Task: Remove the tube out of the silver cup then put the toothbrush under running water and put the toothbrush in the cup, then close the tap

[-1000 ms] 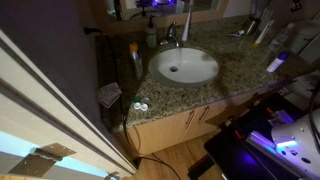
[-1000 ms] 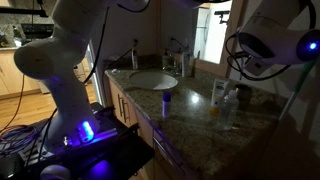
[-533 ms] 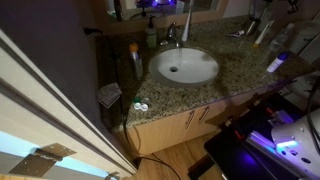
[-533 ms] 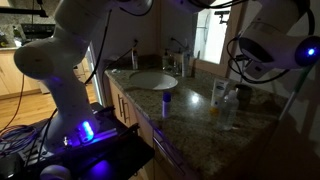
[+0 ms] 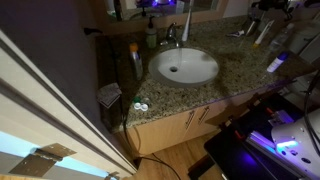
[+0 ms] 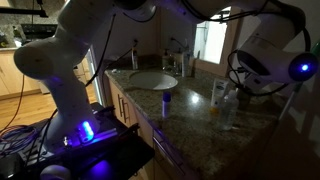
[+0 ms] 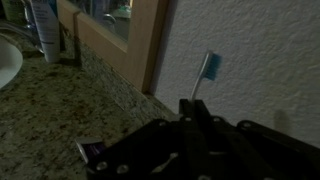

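In the wrist view my gripper [image 7: 192, 108] is shut on the toothbrush [image 7: 204, 72]. Its white neck and blue head stick up past the fingertips in front of a pale wall. In an exterior view the gripper [image 5: 266, 10] hangs over the far end of the granite counter, away from the basin. The silver cup [image 5: 275, 63] stands at the back of the counter and also shows in the other exterior view [image 6: 167, 100]. The tap [image 5: 172, 35] stands behind the white basin [image 5: 185, 65]. A small flat item [image 7: 91, 151], perhaps the tube, lies on the counter beside the gripper.
An amber bottle [image 5: 133, 58] and a green soap bottle [image 5: 151, 35] stand by the basin. A tall white container [image 5: 186, 24] stands behind it. A wooden mirror frame [image 7: 150, 45] runs along the wall. Small items [image 5: 139, 106] lie at the counter corner.
The wrist has shifted down and a little along the counter's far end with the toothbrush still held. Nothing on the counter has moved.
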Robot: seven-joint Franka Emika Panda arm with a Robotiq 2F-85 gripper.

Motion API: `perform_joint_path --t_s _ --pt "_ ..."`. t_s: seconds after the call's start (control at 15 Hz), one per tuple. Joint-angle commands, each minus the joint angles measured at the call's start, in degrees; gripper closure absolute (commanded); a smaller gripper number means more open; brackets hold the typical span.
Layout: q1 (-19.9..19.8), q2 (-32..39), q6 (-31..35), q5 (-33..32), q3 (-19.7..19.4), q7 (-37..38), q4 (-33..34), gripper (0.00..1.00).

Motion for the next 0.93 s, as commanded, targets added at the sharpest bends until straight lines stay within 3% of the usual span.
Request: perform_joint_path --t_s 0.0,0.07,0.2,0.47,0.73,0.87 --pt "-0.36 1.46 2.16 -0.51 0.34 0.51 1.55 0.98" --pt "-0.35 1.37 2.38 -0.89 0.27 0.55 1.37 0.68" --pt "-0.3 0.73 1.6 -2.38 -0.06 0.86 0.91 0.6" --pt "0.17 -1.52 0.24 -6.72 -0.97 1.57 0.22 0.32" --pt "1.11 -8.67 -7.66 -20.19 -3.28 5.86 -1.65 0.05" --pt "1.47 -13.42 -14.29 -26.94 -3.67 6.52 -2.53 0.0"
